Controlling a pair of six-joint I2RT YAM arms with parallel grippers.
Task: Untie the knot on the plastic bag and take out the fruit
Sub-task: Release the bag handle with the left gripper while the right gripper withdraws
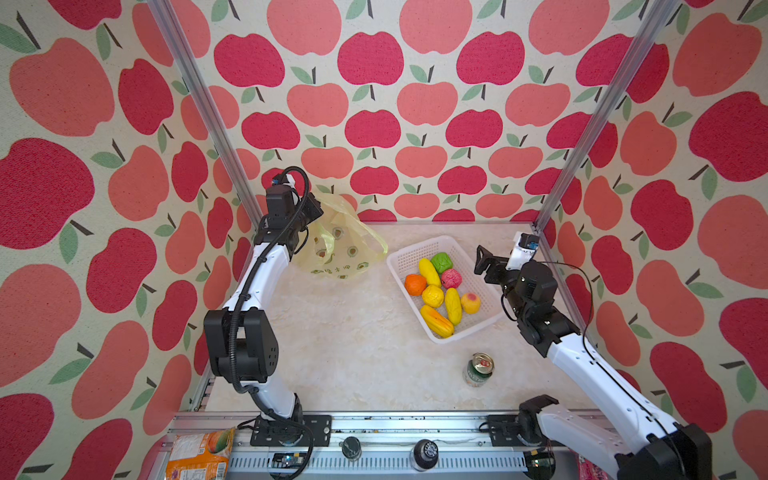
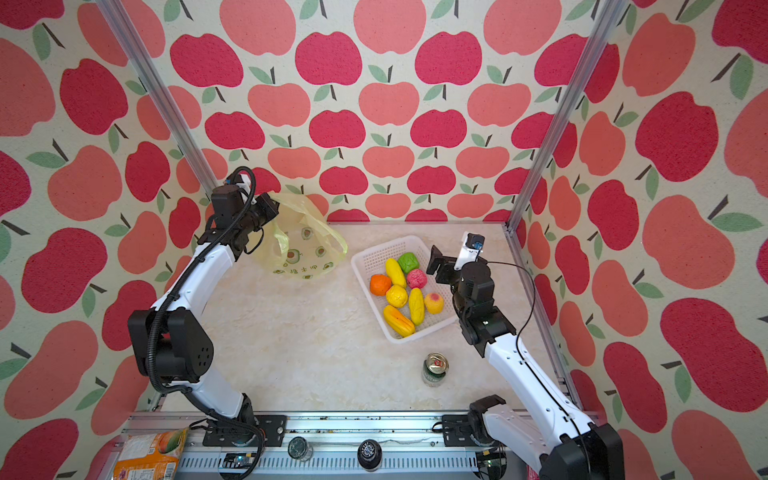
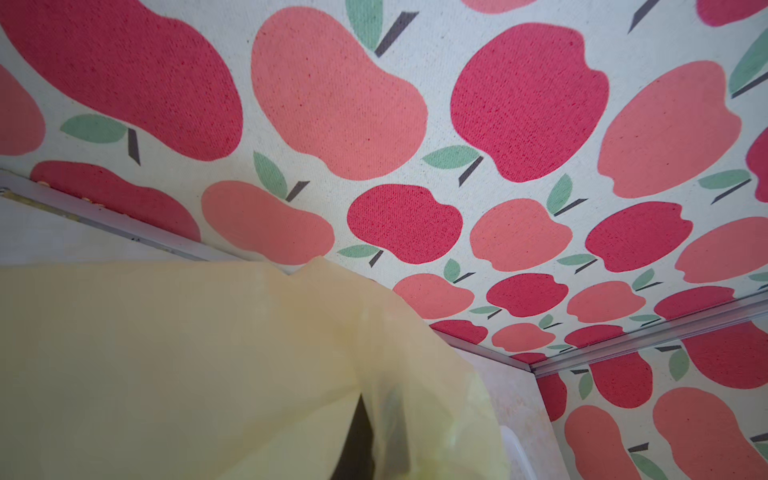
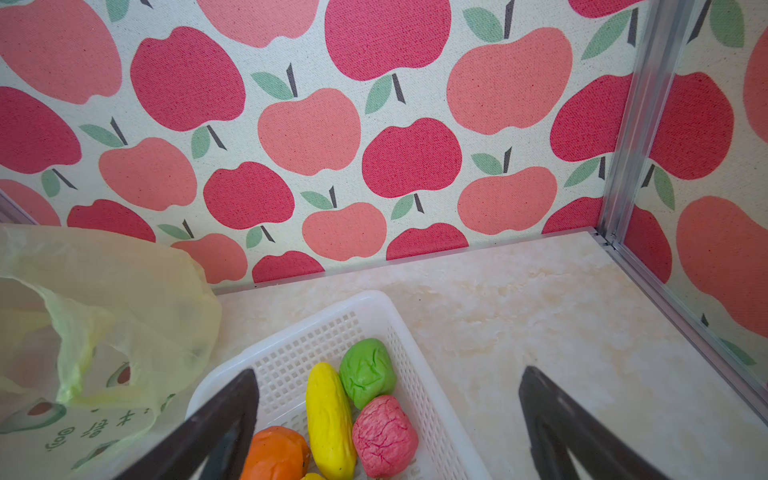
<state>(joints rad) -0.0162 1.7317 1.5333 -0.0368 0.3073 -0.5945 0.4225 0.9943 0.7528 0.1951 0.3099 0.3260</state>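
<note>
At the back left, the left gripper (image 1: 315,211) pinches an upper fold of the yellow plastic bag (image 1: 341,246), probably light, limp and slippery, best taken at a bunched edge, while the right gripper (image 1: 481,261) hangs spread beside the fruit (image 1: 441,291) in the white mesh basket (image 1: 419,243).

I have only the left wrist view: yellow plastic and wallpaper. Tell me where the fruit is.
Observer: The fruit, eight pieces, lies in the white basket, to the right of the plastic bag in both top views.
Operator: Say what the left gripper is doing.
Observer: The left gripper is shut on the top of the plastic bag, which hangs below it.
Operator: Report the right gripper.
Observer: The right gripper is open and holds nothing, close by the white basket.
</note>
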